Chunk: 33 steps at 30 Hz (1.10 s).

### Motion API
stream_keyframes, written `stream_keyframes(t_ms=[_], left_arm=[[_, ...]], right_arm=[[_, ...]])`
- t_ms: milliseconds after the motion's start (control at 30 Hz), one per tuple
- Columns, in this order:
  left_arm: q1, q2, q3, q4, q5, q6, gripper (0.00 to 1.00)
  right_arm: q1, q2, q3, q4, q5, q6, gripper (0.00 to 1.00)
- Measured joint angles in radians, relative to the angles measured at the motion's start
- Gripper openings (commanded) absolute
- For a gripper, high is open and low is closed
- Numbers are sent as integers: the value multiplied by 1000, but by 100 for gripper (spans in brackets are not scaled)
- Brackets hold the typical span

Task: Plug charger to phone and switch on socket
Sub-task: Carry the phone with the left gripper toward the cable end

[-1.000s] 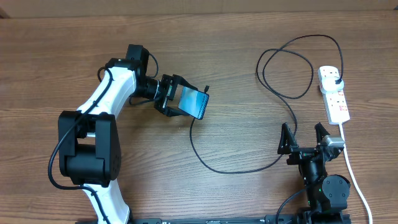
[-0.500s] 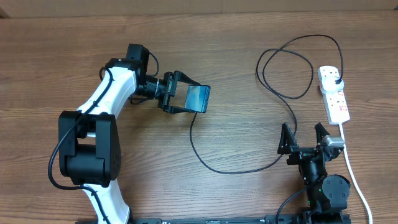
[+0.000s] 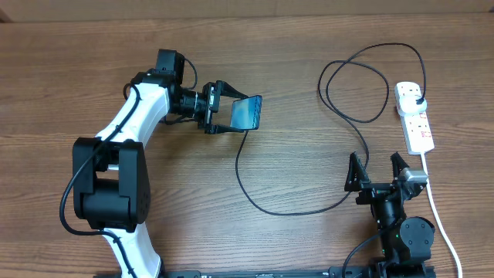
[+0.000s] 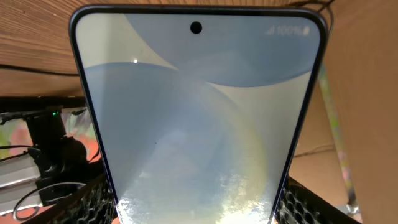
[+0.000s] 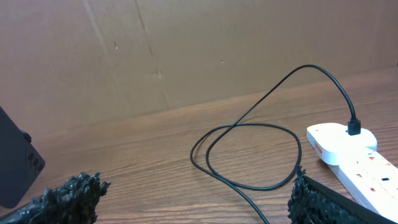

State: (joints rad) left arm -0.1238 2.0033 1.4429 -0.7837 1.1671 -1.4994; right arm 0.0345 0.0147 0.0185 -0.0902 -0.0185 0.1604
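Observation:
My left gripper [image 3: 224,112] is shut on the phone [image 3: 247,113] and holds it tilted above the table at upper middle; its lit screen fills the left wrist view [image 4: 199,118]. The black charger cable [image 3: 255,201] runs out from beneath the phone, unattached, loops over the table and ends in a black plug [image 3: 417,101] seated in the white socket strip [image 3: 415,117] at the right. The strip also shows in the right wrist view [image 5: 357,158], with the cable [image 5: 249,134] looped beside it. My right gripper [image 3: 378,171] is open and empty, near the front right.
The strip's white cord [image 3: 438,212] runs toward the front right edge. A cardboard wall [image 5: 186,50] stands behind the table. Bare wooden tabletop [image 3: 309,154] lies between the two arms.
My left gripper has lifted and turned the phone, carrying it slightly up and to the right. The cable has not moved. The right arm has not moved.

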Motion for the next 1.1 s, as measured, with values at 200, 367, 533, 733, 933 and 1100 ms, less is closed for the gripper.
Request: stream_keyframes(t_ms=[200,367,533,733,933,1100], left_arm=[[0,0,0,1,-45,-38,58],[0,0,0,1,-68,-47,58],[0,0,0,1,-77,-47,58],[0,0,0,1,-77,-47,58],[0,0,0,1,-74,-45,59],[0,0,0,1,-68,-43,59]], right_arm=[[0,0,0,0,0,0,100],[0,0,0,0,1,0,100],[0,0,0,0,0,0,100],[0,0,0,0,0,0,100],[0,0,0,0,0,0,100],[0,0,0,1,1,0,100]])
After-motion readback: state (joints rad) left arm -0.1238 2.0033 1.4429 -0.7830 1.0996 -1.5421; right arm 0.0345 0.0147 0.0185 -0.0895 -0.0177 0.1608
